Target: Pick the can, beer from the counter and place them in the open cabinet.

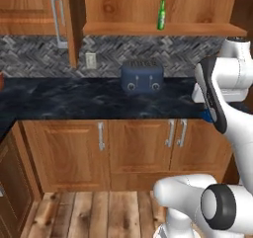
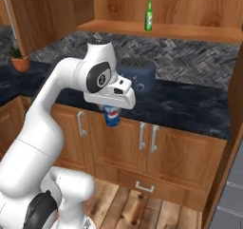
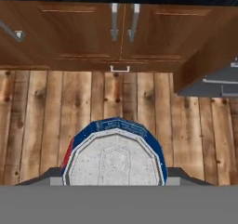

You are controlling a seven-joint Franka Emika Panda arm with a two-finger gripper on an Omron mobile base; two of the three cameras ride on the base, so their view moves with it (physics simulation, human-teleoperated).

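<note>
The blue can (image 2: 112,117) with its white-red logo hangs upright in my gripper (image 2: 112,113), which is shut on it, in front of the counter's (image 2: 190,105) front edge and above the wooden floor. In the hand view I look down on the can's silver top (image 3: 114,159), with the gripper (image 3: 114,174) closed on its two sides. A sliver of the can's blue (image 1: 208,116) peeks out behind my forearm. The green beer (image 1: 161,14) (image 2: 149,15) stands upright on the shelf of the open cabinet (image 1: 148,29) (image 2: 199,32).
A dark blue toaster (image 1: 142,77) (image 2: 138,73) sits on the counter (image 1: 69,101) below the shelf. The cabinet's open door (image 1: 74,29) juts out at the left, its grey bar handle (image 1: 58,19) beside it. A potted plant (image 2: 20,61) stands far left. Base cabinets with handles (image 3: 123,21) are below.
</note>
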